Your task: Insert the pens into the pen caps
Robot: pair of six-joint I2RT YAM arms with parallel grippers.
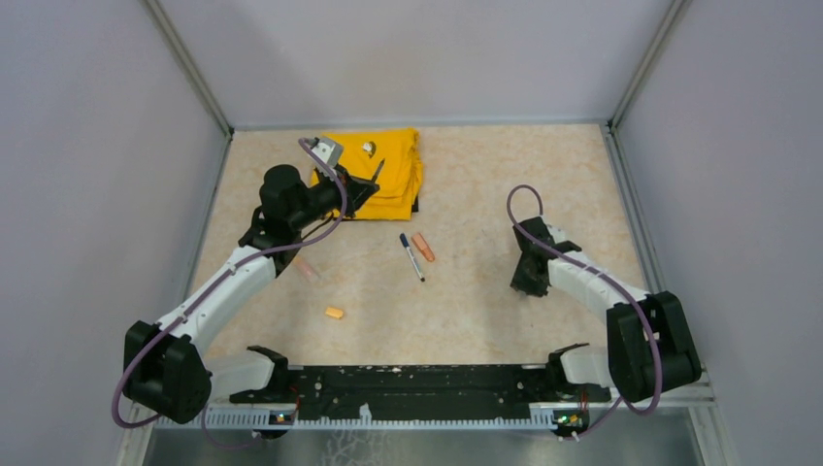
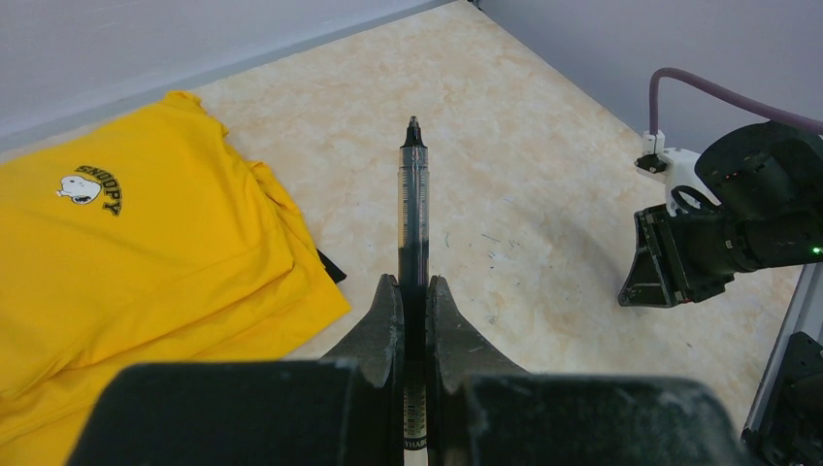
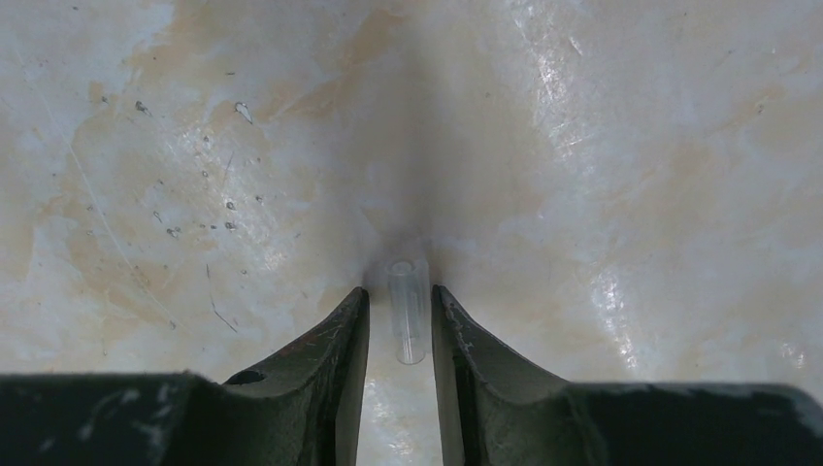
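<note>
My left gripper [image 1: 367, 186] [image 2: 413, 282] is shut on a thin dark pen [image 2: 413, 209]. It holds the pen in the air by the yellow cloth, tip pointing away. My right gripper [image 1: 525, 284] [image 3: 400, 293] points down at the table. Its jaws stand a little apart on either side of a tiny clear plastic cap [image 3: 409, 309] lying on the surface. A thin silver-white pen [image 1: 413, 260] with a dark blue end and an orange marker [image 1: 422, 246] lie mid-table. A light orange cap [image 1: 334, 313] lies nearer the front. A pale orange marker [image 1: 308, 270] lies beside the left arm.
A folded yellow cloth [image 1: 388, 165] [image 2: 116, 262] with a Snoopy print lies at the back left. Grey walls close the table on three sides. The right arm [image 2: 723, 233] shows at the right of the left wrist view. A black rail [image 1: 417, 383] runs along the near edge.
</note>
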